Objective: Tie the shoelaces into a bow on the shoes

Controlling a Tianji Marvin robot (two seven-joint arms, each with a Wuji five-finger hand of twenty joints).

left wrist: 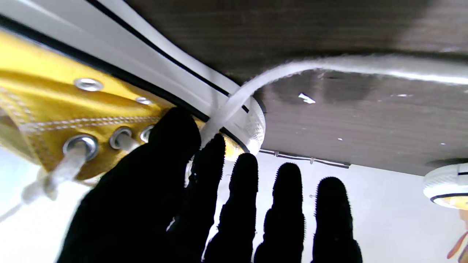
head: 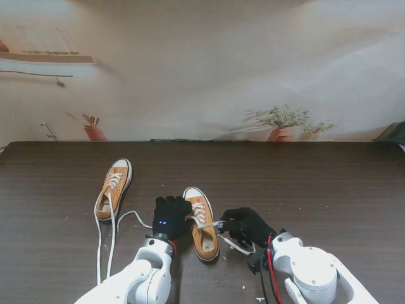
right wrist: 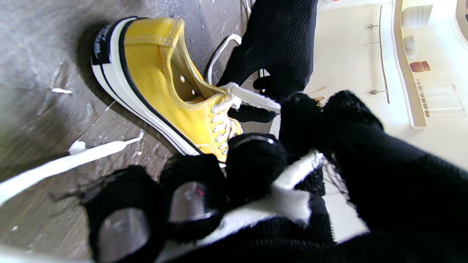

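Observation:
Two yellow canvas shoes lie on the dark table point(head: 316, 190). The nearer shoe point(head: 204, 229) point(left wrist: 55, 109) point(right wrist: 161, 84) sits between my hands. My left hand point(head: 169, 216) point(left wrist: 204, 204) rests against its left side, thumb and index finger part open beside one white lace point(left wrist: 278, 71) that runs off across the table. My right hand point(head: 247, 225) point(right wrist: 292, 175) is on the shoe's right, shut on the other lace point(head: 214, 224) point(right wrist: 256, 98), which is pulled taut from the top eyelets. The far shoe point(head: 114, 187) lies to the left, unlaced ends loose.
The far shoe's long laces point(head: 99, 253) trail toward me along the table's left part. A loose lace end point(right wrist: 73, 160) lies on the table by my right hand. The table's far edge meets a pale wall with pot-plant shadows.

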